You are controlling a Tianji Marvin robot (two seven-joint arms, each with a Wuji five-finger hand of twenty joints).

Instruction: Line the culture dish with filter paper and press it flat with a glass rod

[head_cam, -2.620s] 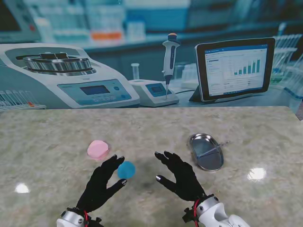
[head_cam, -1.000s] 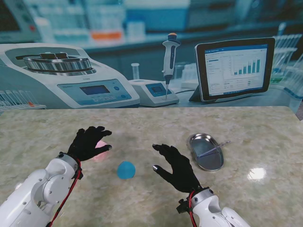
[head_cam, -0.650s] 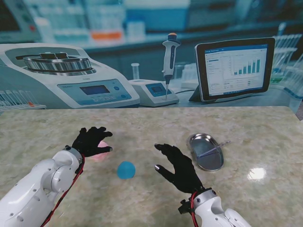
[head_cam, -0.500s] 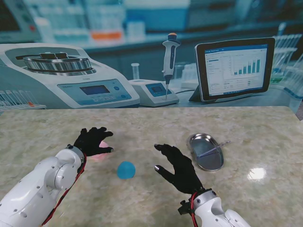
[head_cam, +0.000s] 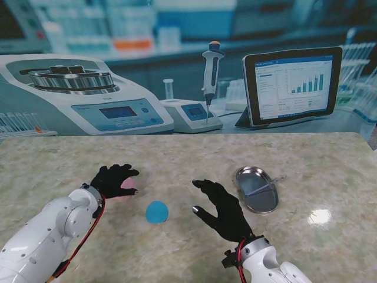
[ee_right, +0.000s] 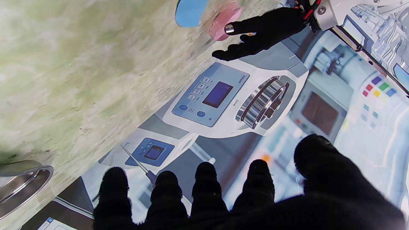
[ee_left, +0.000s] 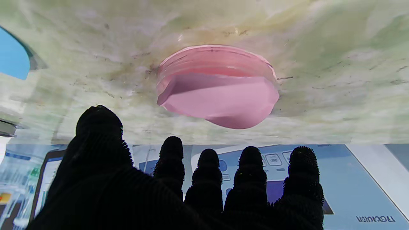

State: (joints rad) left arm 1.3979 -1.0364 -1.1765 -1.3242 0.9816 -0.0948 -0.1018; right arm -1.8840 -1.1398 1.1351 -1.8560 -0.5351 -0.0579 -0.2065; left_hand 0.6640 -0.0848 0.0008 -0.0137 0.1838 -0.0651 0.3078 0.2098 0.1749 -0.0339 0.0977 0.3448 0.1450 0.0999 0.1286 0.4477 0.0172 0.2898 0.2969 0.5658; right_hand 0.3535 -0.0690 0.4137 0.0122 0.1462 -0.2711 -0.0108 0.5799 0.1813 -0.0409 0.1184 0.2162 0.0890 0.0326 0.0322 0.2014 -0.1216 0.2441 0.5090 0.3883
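A clear culture dish with a pink filter paper loosely in it lies on the marble table, mostly covered by my left hand [head_cam: 113, 180], whose spread fingers hover over it and hold nothing. The paper curls up in the left wrist view. A blue paper disc [head_cam: 157, 211] [ee_right: 190, 11] lies nearer to me, between the hands. The metal tray sits at the right with a glass rod [head_cam: 262, 187] resting across it. My right hand [head_cam: 222, 207] floats open between the blue disc and the tray, touching nothing.
The table's far edge [head_cam: 188, 135] meets a printed lab backdrop showing a centrifuge [head_cam: 76, 94], a pipette [head_cam: 210, 76] and a tablet [head_cam: 293, 85]. Bright light spots [head_cam: 319, 216] reflect off the marble at the right.
My left arm swung from near the blue disc out to the culture dish and has lowered over it. The right hand has barely shifted.
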